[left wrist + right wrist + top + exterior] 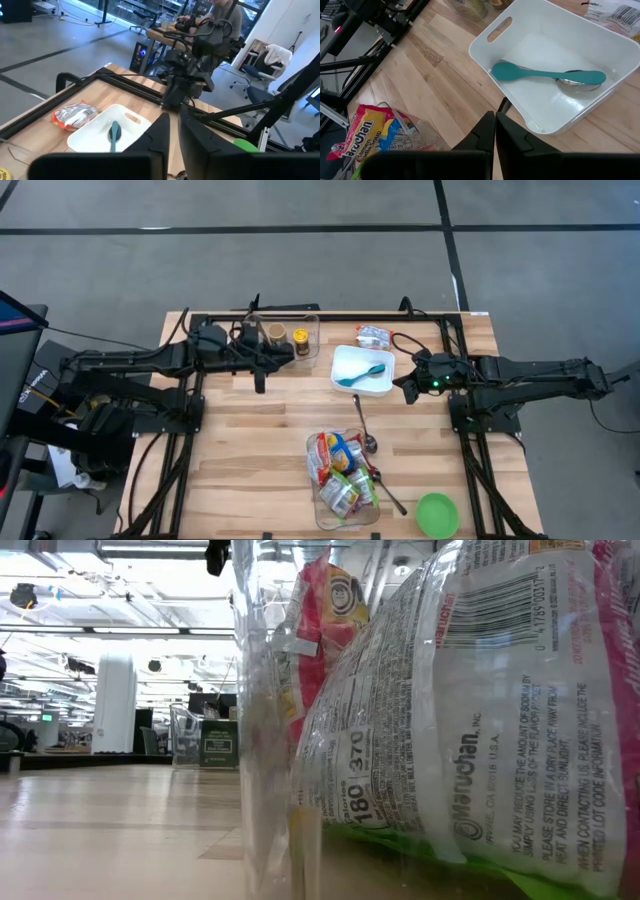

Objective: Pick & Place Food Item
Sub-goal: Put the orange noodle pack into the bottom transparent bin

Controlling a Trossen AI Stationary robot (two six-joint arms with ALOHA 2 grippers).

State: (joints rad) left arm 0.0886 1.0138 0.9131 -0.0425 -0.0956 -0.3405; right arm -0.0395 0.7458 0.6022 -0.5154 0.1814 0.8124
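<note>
- In the low view, a clear bin (262, 740) of noodle packets (470, 710) hides nearly everything behind it.
- One white tray (555, 65) sits just ahead of the right gripper (495, 131), with one teal spoon (545, 75) inside.
- One snack packet (74, 115) lies beyond that tray.
- The right gripper is pinched closed, empty.
- The left gripper (172, 131) has a thin gap and holds nothing.

A teal spoon (362, 372) is lying inside a white tray (346, 358). A metal spoon (364, 428) is lying on the wooden table (250, 450), just below the tray. A green bowl (437, 515) is sitting near the table's corner. Two small jars (288, 336) are standing side by side in a clear box (312, 330). A person (227, 15) is sitting in the room behind.
</note>
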